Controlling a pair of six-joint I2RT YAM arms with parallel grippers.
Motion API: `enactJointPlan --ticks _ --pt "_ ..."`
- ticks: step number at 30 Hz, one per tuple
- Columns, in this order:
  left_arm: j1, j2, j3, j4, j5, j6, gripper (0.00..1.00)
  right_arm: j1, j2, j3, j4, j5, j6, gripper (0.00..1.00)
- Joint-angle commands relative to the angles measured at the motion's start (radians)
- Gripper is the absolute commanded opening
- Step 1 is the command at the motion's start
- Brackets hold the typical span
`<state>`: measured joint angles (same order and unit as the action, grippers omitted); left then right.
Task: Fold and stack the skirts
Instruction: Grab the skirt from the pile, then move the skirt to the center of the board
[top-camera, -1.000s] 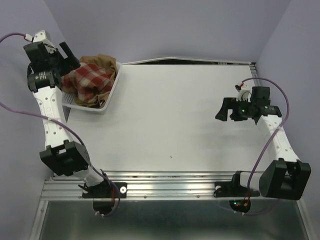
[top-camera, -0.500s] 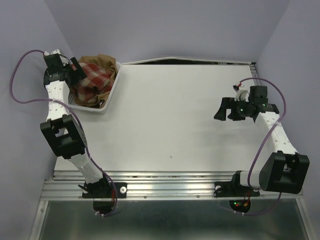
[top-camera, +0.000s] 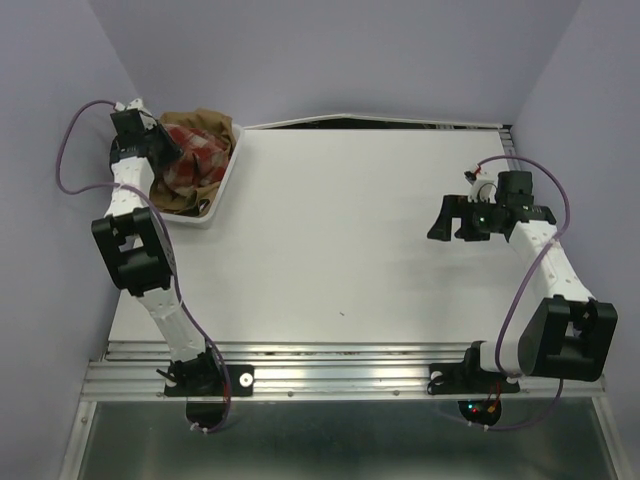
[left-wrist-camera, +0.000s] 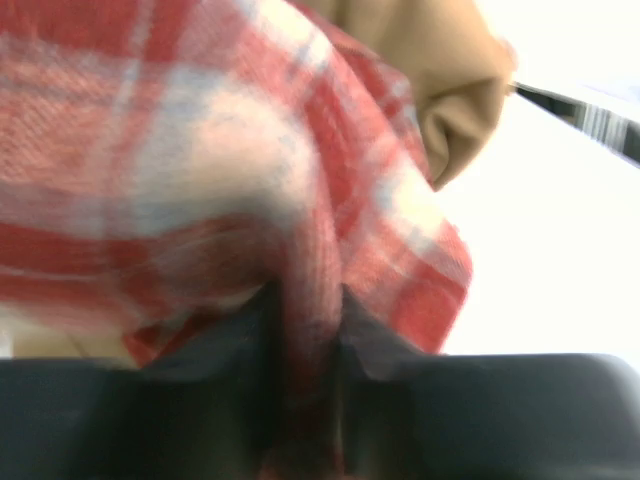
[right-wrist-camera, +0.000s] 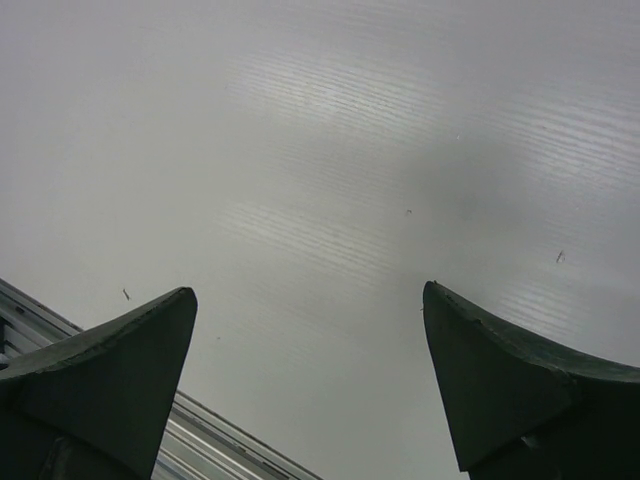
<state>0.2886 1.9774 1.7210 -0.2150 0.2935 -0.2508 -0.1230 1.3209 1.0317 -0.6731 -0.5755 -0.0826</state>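
White table (top-camera: 350, 230), lilac walls (top-camera: 330, 50)

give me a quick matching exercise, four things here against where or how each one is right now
1 plaid skirt
2 tan skirt
3 basket
4 right gripper

a open above the bare table
b at the table's far left corner
c pinched by the left gripper
d lying in the basket, ungripped

Pairs: 1-c, 2-d, 3-b, 4-a
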Motion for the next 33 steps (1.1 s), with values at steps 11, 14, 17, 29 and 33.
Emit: enactJointPlan --ticks 11,14,17,29,33 --pt "-0.185 -0.307 0.331 0.151 0.449 0.141 0.0 -0.001 -0.011 0.119 0.027 -0.014 0.023 1.0" --pt "-0.32 -0.348 0.362 0.151 0.452 0.209 0.0 -0.001 -0.012 0.148 0.027 -0.001 0.04 1.0" --pt "-0.454 -0.376 0.347 0.105 0.452 0.289 0.0 -0.001 -0.014 0.179 0.029 0.023 0.052 1.0" --pt "-0.87 -0.424 -0.517 -0.045 -0.015 0.978 0.08 -0.05 -0.005 0.212 -0.045 0.108 -0.147 1.0" --pt "-0.836 -0.387 -0.624 0.022 -0.09 0.947 0.21 -0.05 -0.011 0.185 -0.104 0.072 -0.229 1.0"
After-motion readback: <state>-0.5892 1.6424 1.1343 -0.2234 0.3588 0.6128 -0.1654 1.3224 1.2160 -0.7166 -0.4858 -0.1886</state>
